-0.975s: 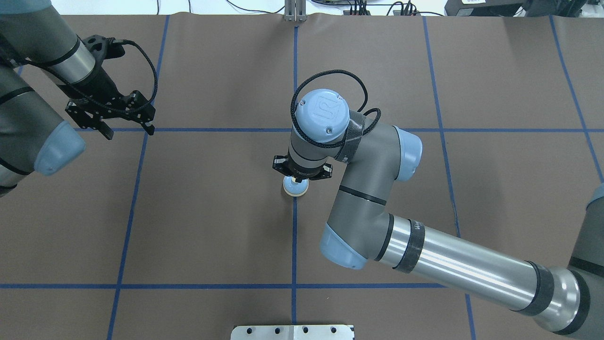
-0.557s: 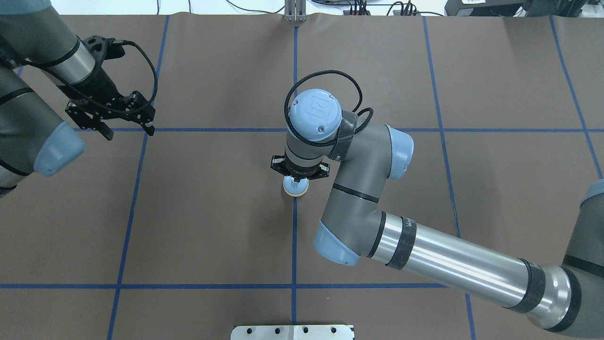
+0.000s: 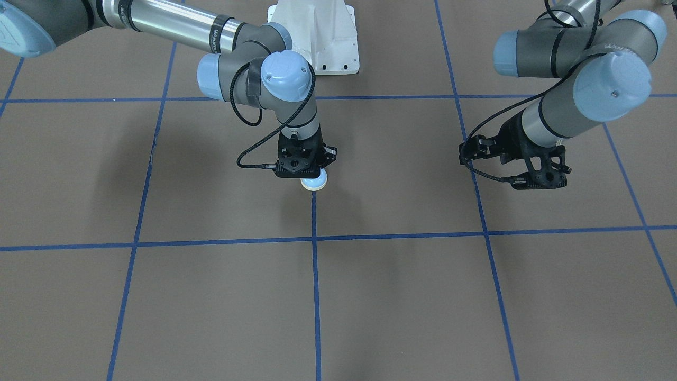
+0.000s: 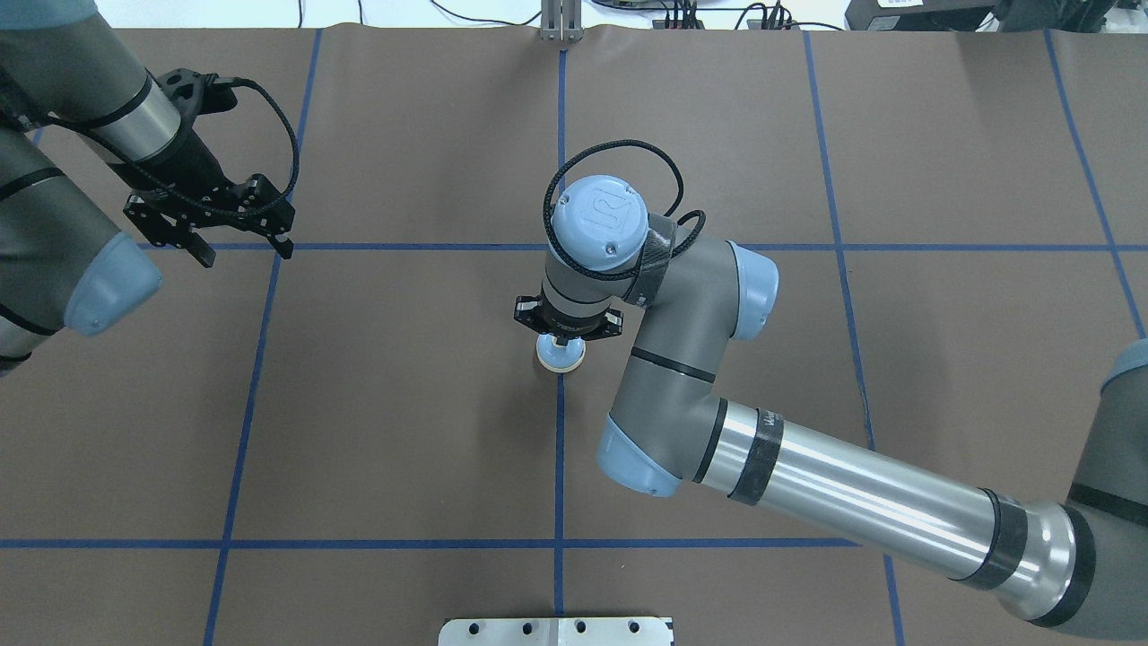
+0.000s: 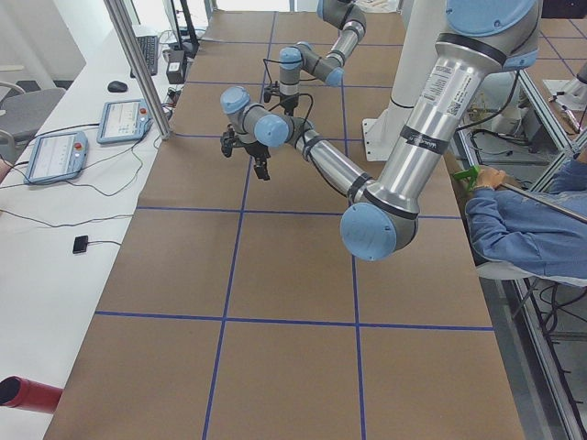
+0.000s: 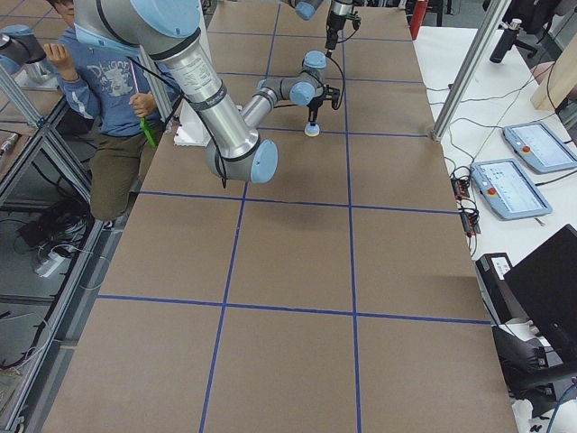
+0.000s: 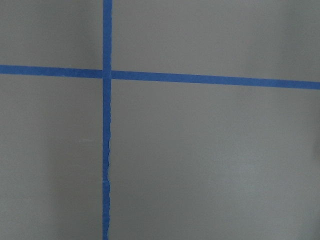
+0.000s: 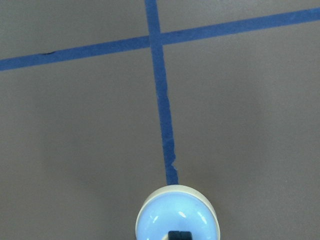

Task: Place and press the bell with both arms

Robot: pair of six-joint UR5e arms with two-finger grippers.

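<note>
The flat brown paper-like surface (image 4: 404,431) was marked into squares by strips of matte blue tape (image 4: 558,467). The right grey-and-silver tubular arm (image 4: 852,502) reached across it to the middle. Its glossy light-blue round joint cap (image 4: 599,211) bore an embossed "UR" mark, and a black band on the forearm carried white lettering too small to read. The left grey-and-silver tubular arm (image 4: 54,224) hung near the surface's left side, a braided black cable looping from its wrist. The black left end effector (image 4: 245,249) stood wide open above a tape crossing, holding nothing. The black right end effector (image 4: 561,341) pointed straight down, fingers drawn narrow on the top of the small light-blue dome-shaped call bell (image 4: 561,359). The bell's smooth shiny dome and cream base ring sat on the surface partway along a tape line, well apart from the left end effector
</note>
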